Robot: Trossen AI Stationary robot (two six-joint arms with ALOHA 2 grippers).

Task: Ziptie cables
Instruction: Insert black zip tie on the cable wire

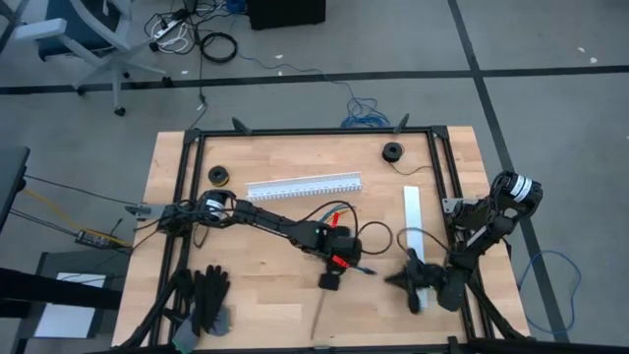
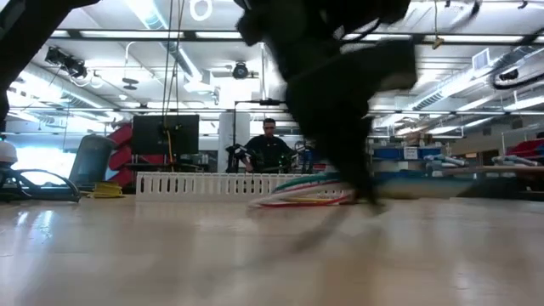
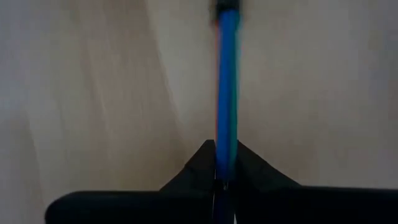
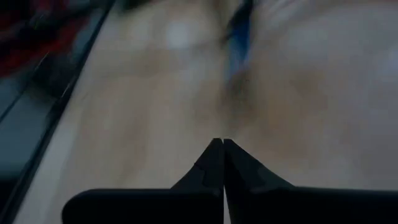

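The cables (image 1: pixel 339 218) are seen lying on the table (image 1: pixel 265 300), just in front of the white slotted channel (image 1: pixel 303 186), toward its right end. In the low view they appear as a flat bundle of red, green and white strands in front of that channel.

The left gripper (image 1: pixel 362 268) is held low, in front of the channel. Its fingers (image 3: pixel 200 163) are clamped on the bundle of blue, green and red cables.

The right gripper (image 1: pixel 395 281) is placed just to the right of the left one. Its fingers (image 4: pixel 209 163) are pressed together, and nothing is seen between them.

No tie is seen around the bundle, and none can be made out anywhere with certainty. The task is therefore judged to be at an early stage: wrapping and cinching remain.
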